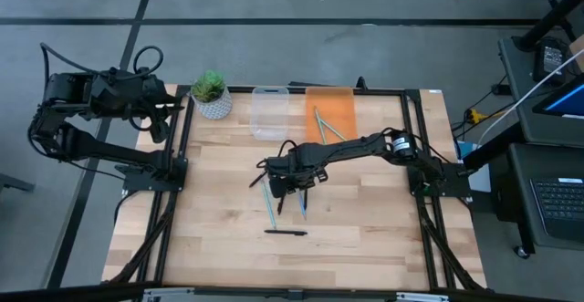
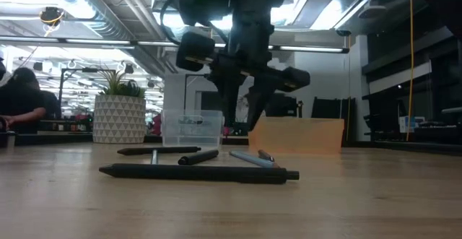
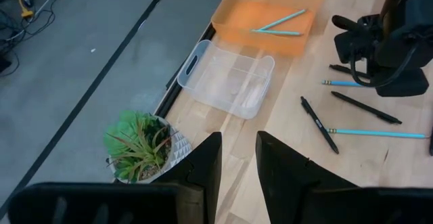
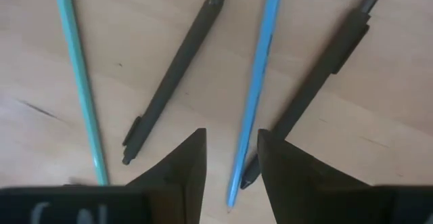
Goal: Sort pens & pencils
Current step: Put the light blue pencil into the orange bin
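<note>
Table [image 1: 365, 247] of pale wood carries all items. Right arm [image 1: 365, 145] reaches from the right side to the table centre; right gripper [image 4: 231, 158] hangs above the loose pens and pencils, fingers parted with a narrow gap and nothing held, a blue pencil [image 4: 254, 88] lying directly below the gap. Left arm [image 1: 91, 142] waits off the table's left rear corner; left gripper [image 3: 238, 158] is parted and empty, facing a potted plant [image 1: 210, 92]. Orange tray [image 1: 339, 110] at the rear holds two teal pencils [image 1: 325, 124]. Clear bin [image 1: 270, 112] stands just beside it. Black pens [image 4: 172, 72] and teal and blue pencils lie scattered mid-table; one black pen [image 1: 286, 233] lies apart, nearer the front edge.
</note>
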Controlling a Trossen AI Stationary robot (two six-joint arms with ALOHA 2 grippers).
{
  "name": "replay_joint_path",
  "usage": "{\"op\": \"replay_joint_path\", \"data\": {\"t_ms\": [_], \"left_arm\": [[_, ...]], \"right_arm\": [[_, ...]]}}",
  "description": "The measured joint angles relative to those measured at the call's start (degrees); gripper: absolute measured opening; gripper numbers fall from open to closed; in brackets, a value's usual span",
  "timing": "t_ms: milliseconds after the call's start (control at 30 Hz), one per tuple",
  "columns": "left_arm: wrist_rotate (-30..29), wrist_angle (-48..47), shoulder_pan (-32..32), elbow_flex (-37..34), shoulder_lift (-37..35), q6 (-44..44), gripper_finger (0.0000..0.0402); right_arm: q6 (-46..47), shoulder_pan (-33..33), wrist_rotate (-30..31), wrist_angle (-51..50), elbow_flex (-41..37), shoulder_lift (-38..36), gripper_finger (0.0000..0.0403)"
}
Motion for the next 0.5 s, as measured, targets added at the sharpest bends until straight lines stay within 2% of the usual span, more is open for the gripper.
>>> {"op": "replay_joint_path", "data": {"t_ms": [500], "left_arm": [[0.00,0.00,-0.02,0.00,0.01,-0.02,0.0086]], "right_arm": [[-2.24,-1.10,-0.03,0.59,0.02,2.12,0.0133]]}}
